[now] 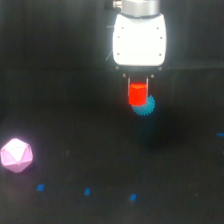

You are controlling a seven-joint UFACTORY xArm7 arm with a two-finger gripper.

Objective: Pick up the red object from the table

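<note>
From where I stand the pincer (138, 90) hangs below its white housing with its two thin dark fingers (129, 85) drawn in narrow against the sides of the red block (137, 94), which sits right between them, so I take it to be gripped. Just below the pincer and slightly toward the exterior view's right, a cyan spiky ball (145, 106) peeks out from behind the block; the two overlap in this view, and I cannot tell whether they touch. Far off to the exterior view's left and well below the pincer rests a pink polyhedron (16, 155), quite apart from the action. The black table (180, 165) carries a few small blue marks (87, 191) lower down. Whether the block has left the surface I cannot say for sure; the grasp looks made, and what remains, as I judge it, is a clear lift without nudging the ball.
</note>
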